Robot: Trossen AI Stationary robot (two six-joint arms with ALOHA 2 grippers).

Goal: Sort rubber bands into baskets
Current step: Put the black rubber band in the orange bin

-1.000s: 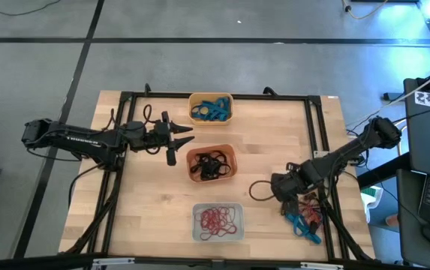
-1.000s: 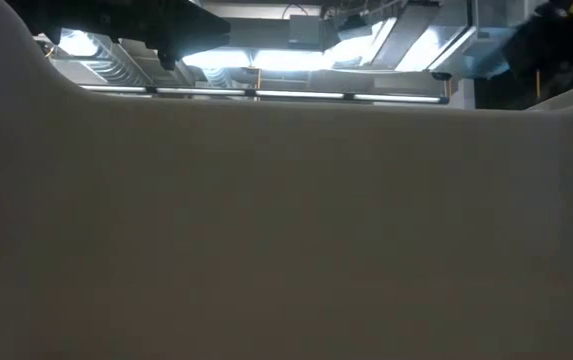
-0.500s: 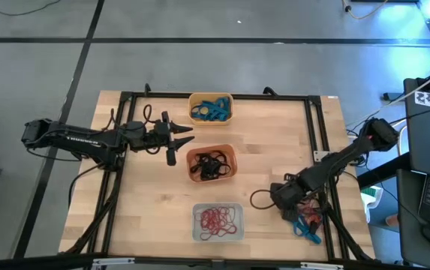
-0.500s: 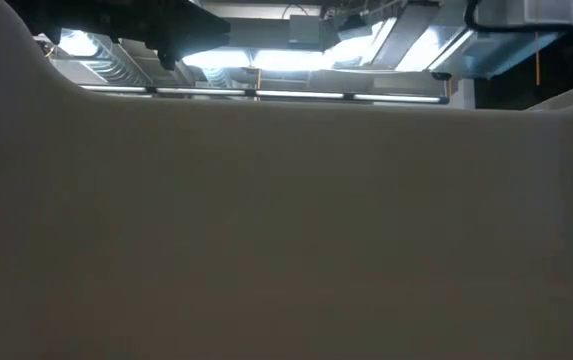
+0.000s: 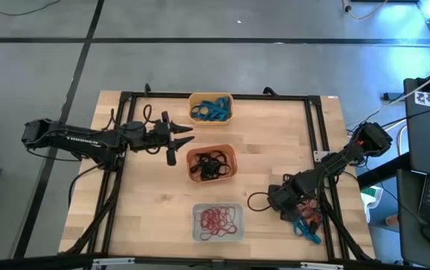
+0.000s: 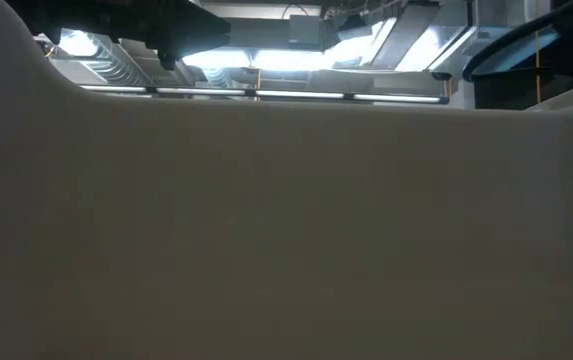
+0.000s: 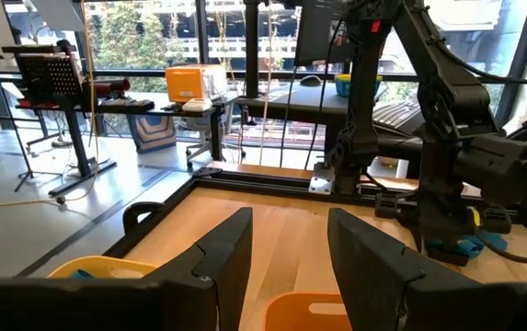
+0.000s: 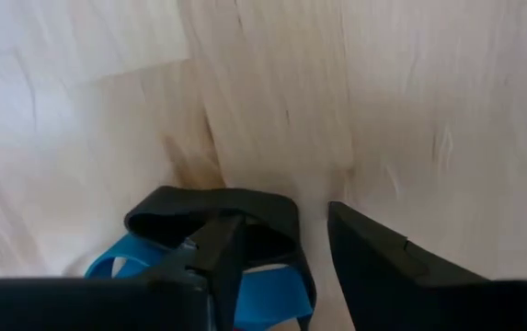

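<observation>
Baskets stand in a row down the middle of the wooden table (image 5: pixel 147 210): a yellow-orange basket (image 5: pixel 211 108) at the far edge holding blue-teal rubber bands (image 5: pixel 211 111), a red-orange basket (image 5: pixel 211 163) at the centre holding black rubber bands (image 5: pixel 211 166), and a pale whitish-green basket (image 5: pixel 218 223) at the near edge holding red-pink rubber bands (image 5: pixel 218 220). A black metal frame (image 5: pixel 222 97) runs along the table's far edge and down both sides, with black cables (image 5: pixel 113 202) trailing along the left side.

The loose pile of rubber bands (image 5: pixel 306 221) lies by the near right corner, a mixed tangle of blue-teal, red-pink and black loops with no clear long axis. The black loop (image 5: pixel 260 199) just left of the pile, roughly round, is a cable on the right arm's wrist.

The right gripper (image 5: pixel 281 201) is down on the table at the left rim of the pile. Its wrist view shows its fingers (image 8: pixel 383 262) parted, one finger pushed into a black band (image 8: pixel 212 216) that lies over a blue one (image 8: pixel 245 294); nothing is pinched between them.

The left gripper (image 5: pixel 181 138) hangs near the left side of the red-orange basket, pointing right, jaws apart and empty.

The low view is blocked almost wholly by a pale wall right in front of the lens.
</observation>
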